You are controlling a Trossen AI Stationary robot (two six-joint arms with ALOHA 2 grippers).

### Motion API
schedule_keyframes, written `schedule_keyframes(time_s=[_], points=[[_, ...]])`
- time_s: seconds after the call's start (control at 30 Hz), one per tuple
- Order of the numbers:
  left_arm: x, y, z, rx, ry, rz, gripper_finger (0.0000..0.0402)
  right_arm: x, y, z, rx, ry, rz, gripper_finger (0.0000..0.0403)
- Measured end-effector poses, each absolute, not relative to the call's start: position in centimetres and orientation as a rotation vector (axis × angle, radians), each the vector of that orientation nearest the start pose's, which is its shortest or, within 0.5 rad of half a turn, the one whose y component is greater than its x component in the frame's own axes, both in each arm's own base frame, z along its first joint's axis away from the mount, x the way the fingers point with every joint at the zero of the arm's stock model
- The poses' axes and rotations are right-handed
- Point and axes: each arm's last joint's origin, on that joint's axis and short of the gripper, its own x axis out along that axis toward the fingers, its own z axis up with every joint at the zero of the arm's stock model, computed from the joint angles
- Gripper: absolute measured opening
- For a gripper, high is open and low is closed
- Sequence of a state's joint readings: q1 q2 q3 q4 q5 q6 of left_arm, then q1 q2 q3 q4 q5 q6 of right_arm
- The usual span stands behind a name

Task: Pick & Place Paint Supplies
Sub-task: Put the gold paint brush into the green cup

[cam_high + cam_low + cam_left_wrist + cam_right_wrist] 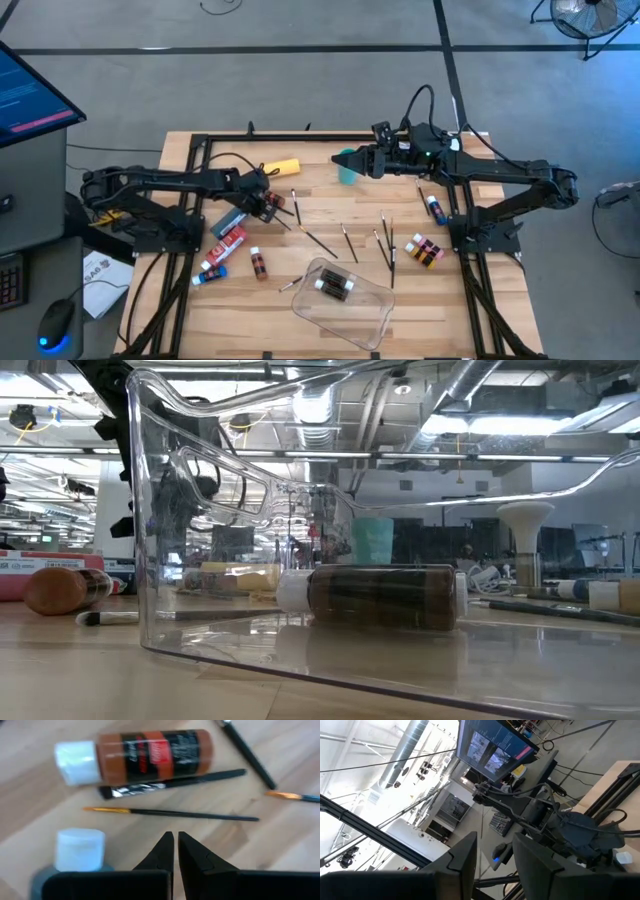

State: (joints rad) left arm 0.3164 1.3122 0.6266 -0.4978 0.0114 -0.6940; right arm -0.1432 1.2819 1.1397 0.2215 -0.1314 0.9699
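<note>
Paint supplies lie scattered across the pale wooden table (300, 330): thin dark-handled brushes (320, 243) fan out near the middle, a brown paint bottle with a white cap (135, 755) lies on its side just beyond the left gripper (176, 845), with two slim brushes (172, 813) between bottle and fingertips. Red, blue and grey tubes (228, 240) cluster close beside that arm, a yellow bottle (282, 167) lies farther back, small bottles (427, 250) lie by the right arm's base. Two dark bottles (335, 286) already lie inside the clear rectangular plastic tray (375, 320). Left gripper hovers low over the brushes, fingers together, holding nothing. Right gripper (350, 160) is tipped up near the teal cup (346, 176), fingers apart, nothing visible between them. Judgement: sorting is partly done, and the step in hand looks like the left arm lining up on a brush or the brown bottle. Next move calls for parting those fingers before descending, and squaring them across the thin handle.
</note>
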Motion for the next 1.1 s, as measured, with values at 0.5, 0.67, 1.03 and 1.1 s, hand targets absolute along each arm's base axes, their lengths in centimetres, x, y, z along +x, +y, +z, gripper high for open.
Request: schedule_keyframes(time_s=[0.5,0.67,1.03,1.1], points=[[21.1,7.5,13.6,-0.701,1.153,0.714,0.0000,28.9,-3.8,38.9,0.959,-0.078,0.026,0.0120],[21.2,6.8,14.7,-0.679,1.105,0.687,0.0000,28.9,-3.8,38.9,0.959,-0.078,0.026,0.0120],[20.8,7.5,15.1,-0.664,1.064,0.746,0.0000,29.0,-3.6,38.9,0.958,-0.075,0.031,0.0120],[20.9,7.6,14.9,-0.661,1.072,0.746,0.0000,29.0,-3.6,38.9,0.958,-0.075,0.031,0.0120]])
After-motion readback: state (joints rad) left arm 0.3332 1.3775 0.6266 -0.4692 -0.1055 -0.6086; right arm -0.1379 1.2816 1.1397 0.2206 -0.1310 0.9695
